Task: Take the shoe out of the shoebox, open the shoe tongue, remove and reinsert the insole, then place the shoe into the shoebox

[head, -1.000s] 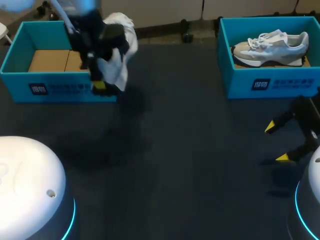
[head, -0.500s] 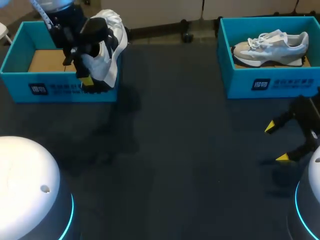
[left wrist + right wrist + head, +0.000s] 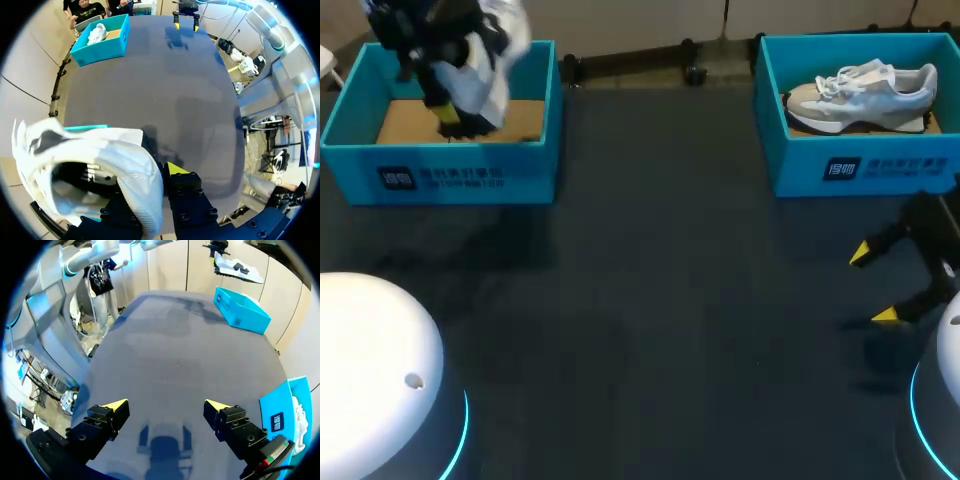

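Left arm's load has travelled over the last second. The left gripper (image 3: 448, 120) has carried the white shoe (image 3: 488, 55) from in front of the left shoebox (image 3: 440, 172), near its right corner, back toward 10 o'clock. It now hangs over the box's open top, not yet set down. The right gripper (image 3: 873, 285) has stayed at 4 o'clock. By my reading this is still the carry, with no lowering or release begun.

The head view shows the shoe's place above the box but not the grip. The left wrist view does: the shoe's collar wall is pinched, with one yellow tip outside it and the other finger hidden behind it. The opening is too dark to tell whether the insole is seated. The right wrist view shows its own fingers spread wide over bare table. All three views show a second shoe (image 3: 865, 88) lying in the right shoebox (image 3: 860, 168) at 2 o'clock.
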Tool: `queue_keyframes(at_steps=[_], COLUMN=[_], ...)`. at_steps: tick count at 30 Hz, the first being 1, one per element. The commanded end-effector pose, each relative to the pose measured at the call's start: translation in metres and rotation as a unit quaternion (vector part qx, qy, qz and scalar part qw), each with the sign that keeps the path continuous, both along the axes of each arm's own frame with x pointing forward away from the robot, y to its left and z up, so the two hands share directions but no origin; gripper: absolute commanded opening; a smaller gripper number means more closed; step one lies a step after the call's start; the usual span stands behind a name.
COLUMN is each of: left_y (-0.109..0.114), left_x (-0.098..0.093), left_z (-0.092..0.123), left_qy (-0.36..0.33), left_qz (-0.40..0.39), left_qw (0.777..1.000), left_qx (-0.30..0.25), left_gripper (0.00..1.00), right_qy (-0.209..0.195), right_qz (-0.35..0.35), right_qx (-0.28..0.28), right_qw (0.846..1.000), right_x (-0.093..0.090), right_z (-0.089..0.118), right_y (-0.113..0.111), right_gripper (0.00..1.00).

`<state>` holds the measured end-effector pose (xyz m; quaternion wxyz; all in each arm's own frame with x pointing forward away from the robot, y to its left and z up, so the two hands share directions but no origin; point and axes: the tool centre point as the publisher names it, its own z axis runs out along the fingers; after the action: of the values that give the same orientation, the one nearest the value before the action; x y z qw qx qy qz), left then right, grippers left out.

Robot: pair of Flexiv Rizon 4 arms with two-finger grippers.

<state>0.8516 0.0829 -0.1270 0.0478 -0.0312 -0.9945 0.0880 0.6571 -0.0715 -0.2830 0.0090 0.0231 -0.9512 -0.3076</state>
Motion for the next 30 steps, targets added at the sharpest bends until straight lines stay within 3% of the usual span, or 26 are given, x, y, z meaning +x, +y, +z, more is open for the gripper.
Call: queue_keyframes(at_steps=[1, 8, 22, 30], left_y=[0.029, 0.067, 0.166, 0.166], left_x=[0.031, 0.056, 0.105, 0.105], left_z=[0.018, 0.023, 0.003, 0.003], left_qy=[0.026, 0.022, 0.032, 0.032], left_qz=[0.002, 0.015, -0.012, -0.012], left_qw=[1.0, 0.999, 0.997, 0.997], left_qx=[0.011, 0.031, 0.068, 0.068], left_gripper=[0.0, 0.0, 0.0, 0.0], right_qy=[-0.001, -0.001, -0.001, -0.001], right_qz=[-0.001, -0.001, -0.001, -0.001], right_qx=[-0.001, -0.001, -0.001, -0.001], right_qw=[1.0, 1.0, 1.0, 1.0], right_x=[-0.001, -0.001, -0.001, -0.001], right_z=[0.0, 0.0, 0.0, 0.0], right_y=[0.0, 0.0, 0.0, 0.0], right_gripper=[1.0, 1.0, 1.0, 1.0])
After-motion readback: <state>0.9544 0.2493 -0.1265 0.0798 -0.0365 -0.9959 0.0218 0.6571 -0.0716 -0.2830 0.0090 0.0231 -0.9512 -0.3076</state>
